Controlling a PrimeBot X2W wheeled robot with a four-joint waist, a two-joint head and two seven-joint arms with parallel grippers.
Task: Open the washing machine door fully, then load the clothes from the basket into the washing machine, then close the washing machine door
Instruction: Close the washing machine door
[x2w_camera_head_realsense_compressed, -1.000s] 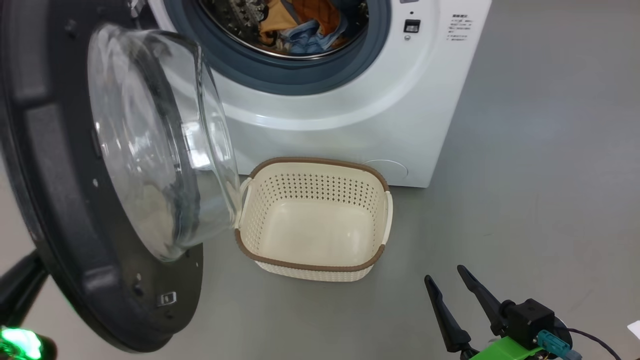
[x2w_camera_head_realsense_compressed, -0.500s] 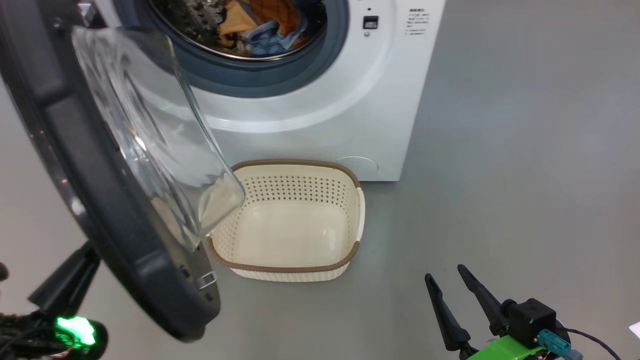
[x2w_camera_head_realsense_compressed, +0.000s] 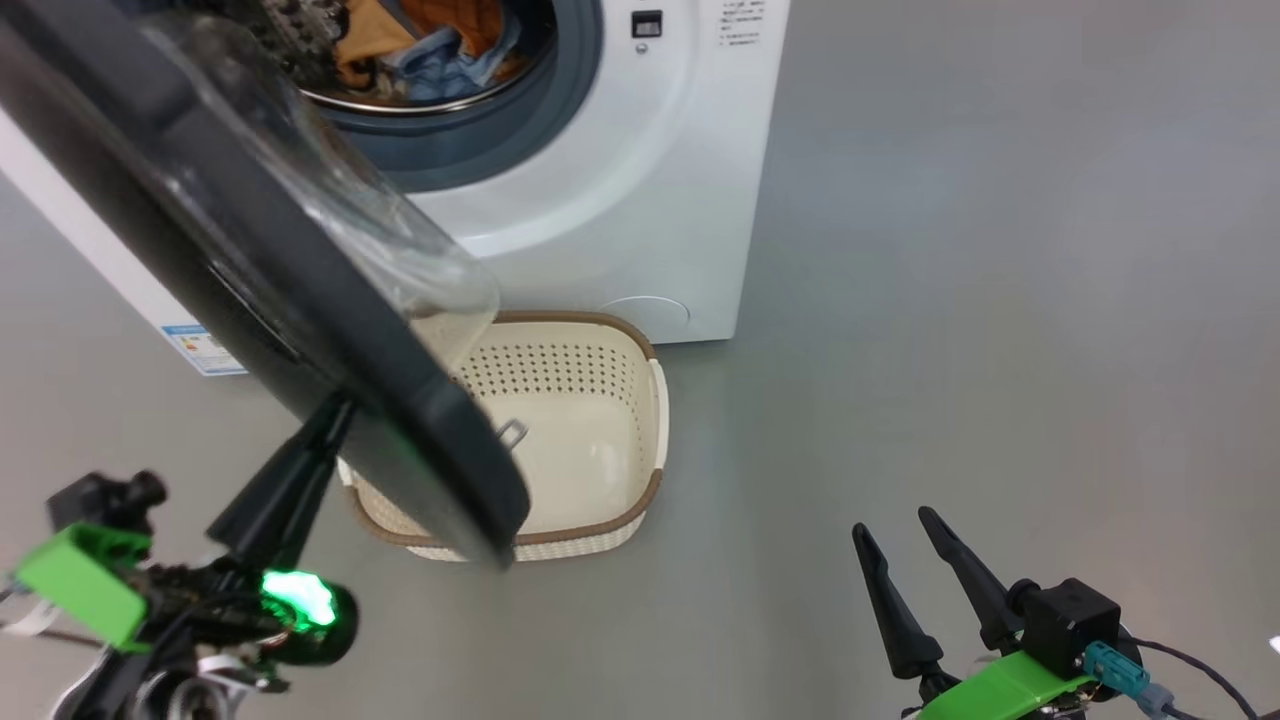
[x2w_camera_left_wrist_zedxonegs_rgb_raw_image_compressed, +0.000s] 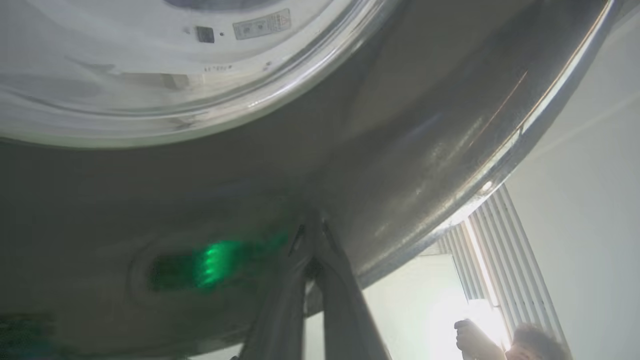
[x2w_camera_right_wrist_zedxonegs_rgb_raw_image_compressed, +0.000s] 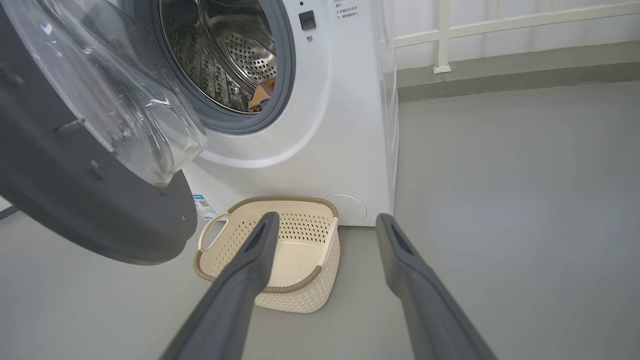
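The white washing machine (x2w_camera_head_realsense_compressed: 620, 200) stands at the top, with the clothes (x2w_camera_head_realsense_compressed: 430, 45) lying in its drum. Its door (x2w_camera_head_realsense_compressed: 250, 260), black-rimmed with a clear bowl, hangs partly swung over the opening and over the cream basket (x2w_camera_head_realsense_compressed: 560, 370), whose visible part holds nothing. My left gripper (x2w_camera_head_realsense_compressed: 325, 425) is shut, and its tips press the door's glossy outer face (x2w_camera_left_wrist_zedxonegs_rgb_raw_image_compressed: 350, 150) in the left wrist view. At the lower right, apart from everything, my right gripper (x2w_camera_head_realsense_compressed: 890, 520) is open. The right wrist view shows the door (x2w_camera_right_wrist_zedxonegs_rgb_raw_image_compressed: 90, 200), the basket (x2w_camera_right_wrist_zedxonegs_rgb_raw_image_compressed: 280, 199), the clothes (x2w_camera_right_wrist_zedxonegs_rgb_raw_image_compressed: 262, 92) and that open gripper (x2w_camera_right_wrist_zedxonegs_rgb_raw_image_compressed: 325, 220).
Grey floor (x2w_camera_head_realsense_compressed: 950, 300) stretches to the right of the machine and the basket. A blue label (x2w_camera_head_realsense_compressed: 205, 350) sits low on the washer's left corner. In the left wrist view, a person's raised hand (x2w_camera_left_wrist_zedxonegs_rgb_raw_image_compressed: 467, 335) shows at the bottom right before a bright window.
The door has swung from wide open towards the machine, now covering part of the basket. My left gripper has moved further into view against it. The head view has shifted too. The right gripper stays open.
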